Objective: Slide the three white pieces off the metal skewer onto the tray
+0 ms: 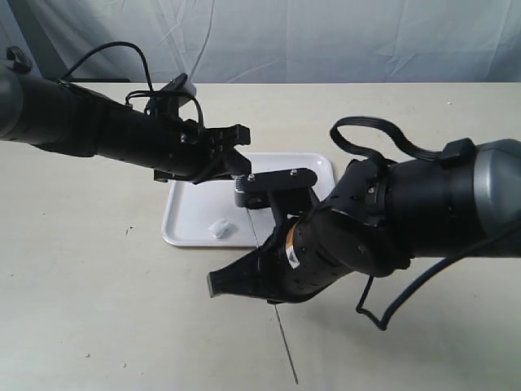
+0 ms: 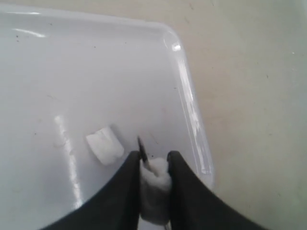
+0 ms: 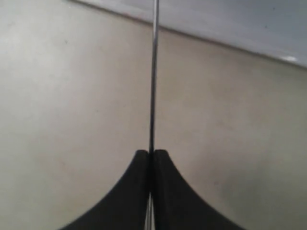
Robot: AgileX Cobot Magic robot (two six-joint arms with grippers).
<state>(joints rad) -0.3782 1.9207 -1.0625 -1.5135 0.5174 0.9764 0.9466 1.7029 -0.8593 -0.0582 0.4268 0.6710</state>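
Observation:
The white tray (image 1: 186, 218) lies mid-table. One white piece (image 1: 220, 229) lies loose on it, also in the left wrist view as a white piece (image 2: 104, 145) on the tray (image 2: 72, 72). My left gripper (image 2: 153, 155) is shut on another white piece (image 2: 156, 184) still threaded on the metal skewer (image 2: 142, 147), whose tip pokes out past the fingers. My right gripper (image 3: 152, 152) is shut on the skewer (image 3: 154, 72), which runs toward the tray's rim (image 3: 240, 28). The skewer's free end (image 1: 286, 350) sticks out toward the table's front.
The bulky right arm (image 1: 407, 220) covers the tray's right side and the table in front of it. The left arm (image 1: 98, 126) reaches in over the tray's back left corner. A pale curtain (image 1: 326, 32) hangs behind the beige table (image 1: 81, 285).

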